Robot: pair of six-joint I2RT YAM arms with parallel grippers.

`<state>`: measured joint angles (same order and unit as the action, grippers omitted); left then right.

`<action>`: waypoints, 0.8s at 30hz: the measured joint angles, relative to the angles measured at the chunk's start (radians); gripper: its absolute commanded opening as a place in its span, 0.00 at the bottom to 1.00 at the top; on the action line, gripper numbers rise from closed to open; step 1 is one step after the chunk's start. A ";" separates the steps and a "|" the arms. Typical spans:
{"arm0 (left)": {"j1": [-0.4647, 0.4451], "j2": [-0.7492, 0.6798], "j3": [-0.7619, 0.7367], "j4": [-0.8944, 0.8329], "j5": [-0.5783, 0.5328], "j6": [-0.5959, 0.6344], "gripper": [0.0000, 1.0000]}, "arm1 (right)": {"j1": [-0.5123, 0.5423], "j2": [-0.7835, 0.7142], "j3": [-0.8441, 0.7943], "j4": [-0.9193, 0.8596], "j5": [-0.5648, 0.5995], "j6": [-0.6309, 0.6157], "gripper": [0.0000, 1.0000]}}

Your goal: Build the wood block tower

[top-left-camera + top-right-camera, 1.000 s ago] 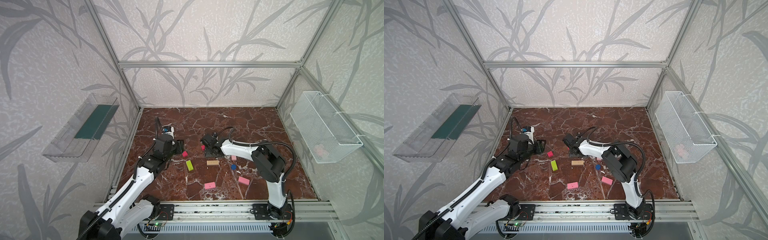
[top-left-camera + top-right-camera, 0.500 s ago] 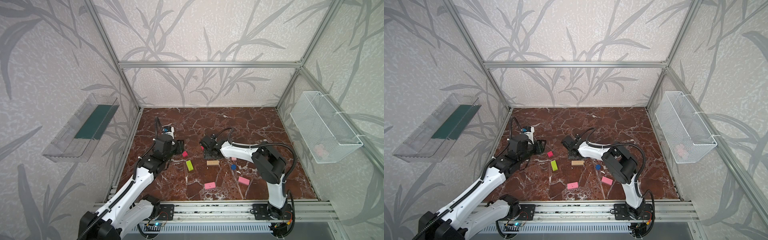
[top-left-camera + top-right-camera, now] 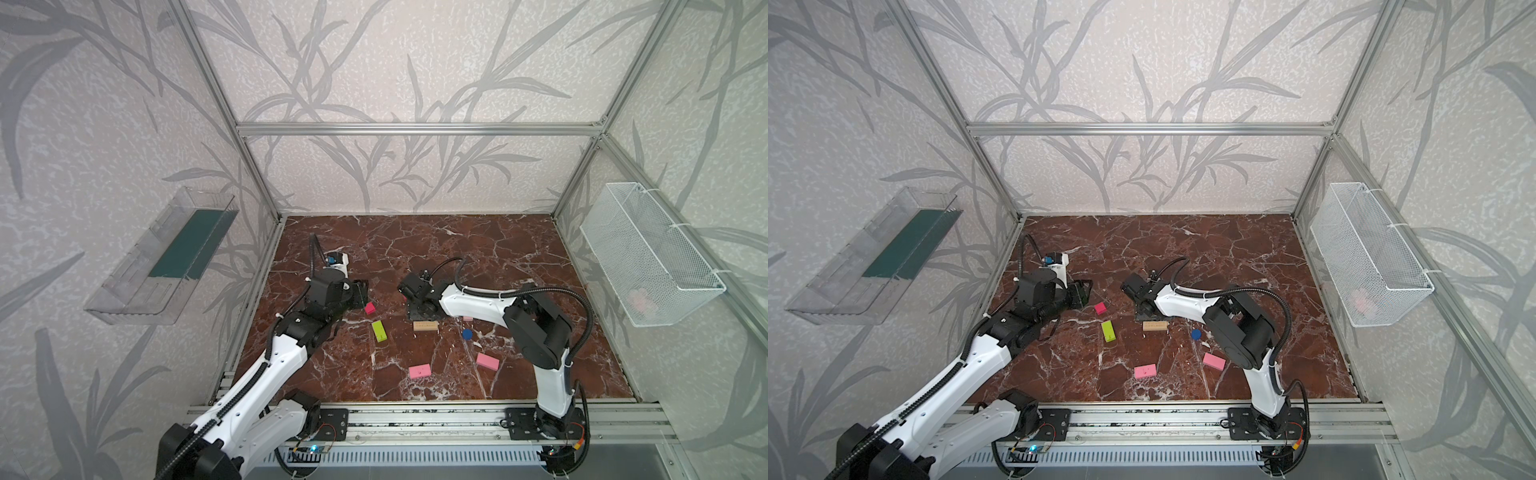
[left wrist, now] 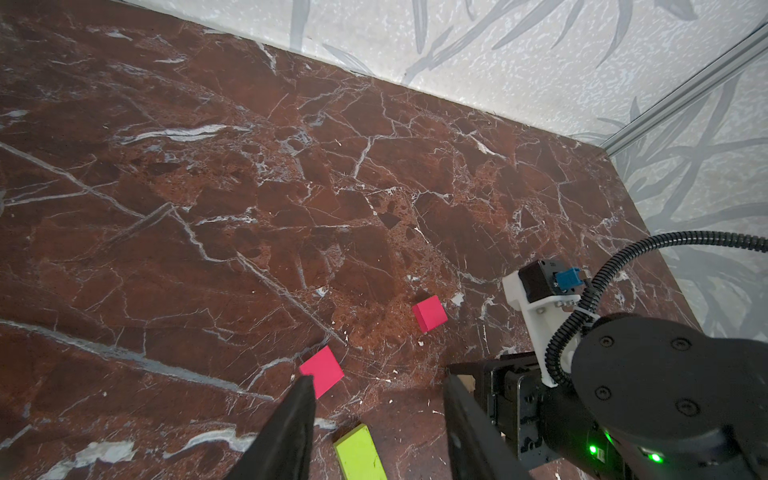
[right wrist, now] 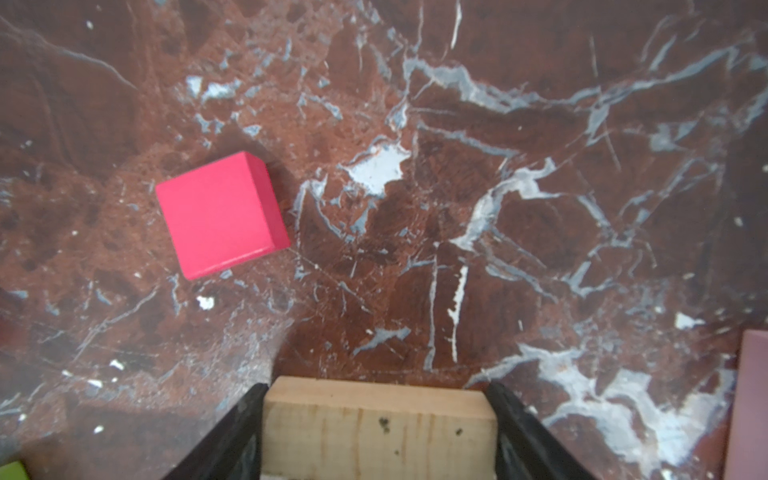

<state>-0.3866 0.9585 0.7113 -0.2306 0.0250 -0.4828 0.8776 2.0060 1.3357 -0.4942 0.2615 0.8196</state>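
Leaf-papered walls (image 3: 395, 62) and an aluminium frame (image 3: 415, 129) box in a red-brown marble tabletop (image 3: 457, 249). Right end effector (image 5: 376, 387): fingers set wide, clamped on the two ends of the held tan bar (image 5: 380, 428), low over the marble. Taking it lengthwise leaves its long faces free, presumably so it can be laid flat as a base piece. In a top view it shows just in front of the gripper; my guess is it goes in the tower's bottom layer. No tower yet: every other block lies single on the marble. Far red cube (image 5: 222, 214) sits just beyond the held bar. Left end effector (image 4: 379, 379): fingers partway apart, nothing between them, poised high above the table, well clear of the near red cube (image 4: 322, 370); one fingertip overlaps its corner in the wrist view, without contact. Likely waiting its turn. Lime-green bar (image 4: 357, 455) just beside. Farther out: blue disc (image 3: 467, 333), a pink bar (image 3: 419, 371) and second pink bar (image 3: 487, 361) toward the front rail (image 3: 415, 415), third pink bar (image 5: 754, 407) off to the held bar's side.
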 measured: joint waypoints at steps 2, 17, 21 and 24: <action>0.000 0.000 0.000 0.000 0.000 0.000 0.49 | 0.001 -0.007 -0.008 -0.002 0.000 0.000 0.53; 0.001 -0.002 0.000 0.000 0.003 0.000 0.49 | 0.008 -0.023 -0.030 -0.006 0.000 0.004 0.53; 0.001 -0.002 0.000 0.000 0.003 0.000 0.49 | 0.008 -0.024 -0.031 -0.007 -0.001 0.004 0.53; 0.001 -0.002 0.000 0.000 0.003 -0.001 0.49 | 0.010 -0.025 -0.032 -0.007 0.000 0.004 0.54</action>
<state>-0.3859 0.9565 0.7113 -0.2306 0.0280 -0.4835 0.8879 1.9812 1.3037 -0.5014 0.2611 0.8234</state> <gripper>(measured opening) 0.490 0.764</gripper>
